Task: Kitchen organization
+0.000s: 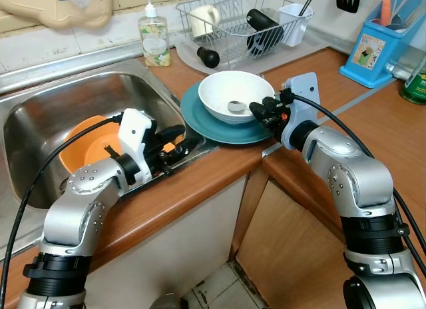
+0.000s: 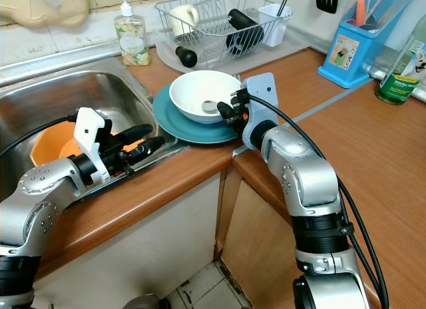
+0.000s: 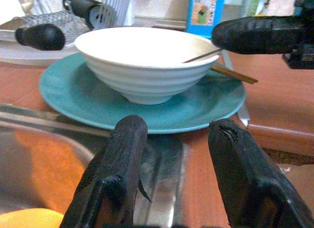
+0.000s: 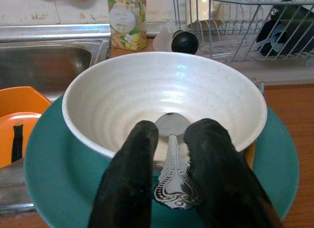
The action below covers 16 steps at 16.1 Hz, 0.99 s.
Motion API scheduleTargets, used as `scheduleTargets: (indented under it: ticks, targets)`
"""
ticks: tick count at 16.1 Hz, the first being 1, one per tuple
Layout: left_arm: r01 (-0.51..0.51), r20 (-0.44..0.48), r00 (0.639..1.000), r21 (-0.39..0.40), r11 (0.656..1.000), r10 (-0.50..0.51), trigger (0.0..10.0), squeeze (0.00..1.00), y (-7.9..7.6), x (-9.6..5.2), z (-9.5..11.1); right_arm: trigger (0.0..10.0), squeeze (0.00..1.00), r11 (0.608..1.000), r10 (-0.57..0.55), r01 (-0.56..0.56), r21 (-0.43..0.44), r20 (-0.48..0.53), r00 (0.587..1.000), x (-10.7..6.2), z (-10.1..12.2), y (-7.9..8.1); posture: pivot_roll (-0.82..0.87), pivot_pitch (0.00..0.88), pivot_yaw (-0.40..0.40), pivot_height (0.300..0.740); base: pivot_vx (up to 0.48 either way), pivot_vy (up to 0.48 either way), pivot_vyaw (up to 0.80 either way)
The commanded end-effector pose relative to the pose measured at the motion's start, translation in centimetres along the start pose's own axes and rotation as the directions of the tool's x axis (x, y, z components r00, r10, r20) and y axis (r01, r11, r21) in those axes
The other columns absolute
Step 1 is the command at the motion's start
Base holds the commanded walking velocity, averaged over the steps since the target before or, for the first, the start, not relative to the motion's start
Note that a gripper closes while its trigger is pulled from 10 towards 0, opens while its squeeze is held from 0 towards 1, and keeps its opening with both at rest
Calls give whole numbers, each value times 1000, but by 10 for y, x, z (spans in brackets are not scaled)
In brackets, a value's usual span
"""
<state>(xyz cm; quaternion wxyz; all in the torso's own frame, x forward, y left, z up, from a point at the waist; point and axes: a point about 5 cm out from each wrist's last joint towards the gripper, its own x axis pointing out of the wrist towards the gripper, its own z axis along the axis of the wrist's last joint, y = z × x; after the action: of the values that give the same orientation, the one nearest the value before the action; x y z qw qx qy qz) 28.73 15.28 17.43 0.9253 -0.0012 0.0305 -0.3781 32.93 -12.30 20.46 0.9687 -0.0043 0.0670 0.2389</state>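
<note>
A metal spoon [image 4: 172, 154] lies in the white bowl [image 1: 234, 94], which sits on a teal plate [image 1: 200, 119] on the wooden counter [image 1: 200, 182] beside the sink [image 1: 60, 102]. The right gripper [image 4: 170, 161] clasps the spoon's handle at the bowl's rim. The left gripper [image 3: 179, 169] hangs with fingers spread over the sink edge, near an orange bowl [image 1: 86, 146]

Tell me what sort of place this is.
A home kitchen, most likely: a steel sink set in a wooden counter, a dish rack and a soap bottle behind it.
</note>
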Motion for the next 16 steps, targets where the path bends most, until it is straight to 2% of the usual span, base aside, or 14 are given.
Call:
scheduleTargets:
  ticks: [1, 4, 5, 6, 7, 8, 9, 10, 12, 14, 15, 16]
  targets:
    - [12, -1, 1000, 4, 1000, -12, 10000, 0, -3, 0, 2, 0, 0, 1000, 4, -4, 28, -20, 1000, -1, -5, -1, -7, 0, 38, 740, 0, 0, 0]
    - [25, -1, 1000, 1, 1000, -25, 10000, 0, -6, 1, 3, 0, 0, 999, -1, 1, 42, -7, 1000, -1, -2, -2, -7, 0, 39, 740, 0, 0, 0]
    - [18, -12, 1000, 51, 999, -17, 10000, 867, -5, 3, 7, 0, 0, 998, 4, -5, 59, 27, 1000, -2, 6, -3, -7, 0, 39, 740, 0, 0, 0]
    - [4, -11, 1000, 81, 997, -3, 10000, 867, -3, 5, 9, 0, 0, 998, 7, -9, 65, 42, 999, -2, 9, -4, -7, 0, 39, 740, 0, 0, 0]
    - [0, 15, 1000, 116, 993, -2, 10000, 1000, -3, 7, 15, 0, 0, 997, 23, -28, 71, 68, 997, -2, 15, -3, -7, 0, 39, 740, 0, 0, 0]
    - [-45, 75, 997, 187, 981, 31, 10000, 1000, 0, 11, 28, 0, 0, 995, 66, -74, 71, 118, 991, -4, 24, 1, -6, 0, 40, 740, 0, 0, 0]
    - [-57, 81, 996, 232, 971, 40, 10000, 961, 1, 13, 32, 0, 0, 992, 96, -107, 69, 145, 985, -5, 30, 4, -6, 0, 40, 740, 0, 0, 0]
    - [-49, 68, 997, 354, 934, 27, 10000, 0, 0, 16, 37, 0, 0, 983, 153, -168, 72, 182, 971, -7, 39, 11, -5, 0, 39, 740, 0, 0, 0]
    - [-71, 97, 995, 441, 895, 31, 10000, 0, 0, 21, 46, 0, 0, 972, 214, -229, 56, 194, 957, -9, 43, 20, -5, 0, 40, 740, 0, 0, 0]
    - [-94, 110, 993, 538, 838, 41, 10000, 0, 1, 26, 53, 0, 0, 958, 271, -284, 42, 199, 942, -10, 46, 29, -5, 0, 40, 740, 0, 0, 0]
    - [-103, 119, 992, 602, 792, 38, 9451, 0, 2, 30, 56, 0, 0, 944, 317, -329, 30, 199, 927, -10, 46, 38, -3, 0, 40, 740, 0, 0, 0]
    - [-114, 131, 991, 644, 757, 38, 3804, 0, 3, 34, 58, 0, 0, 928, 360, -371, 25, 196, 912, -11, 46, 46, -3, 0, 41, 740, 0, 0, 0]
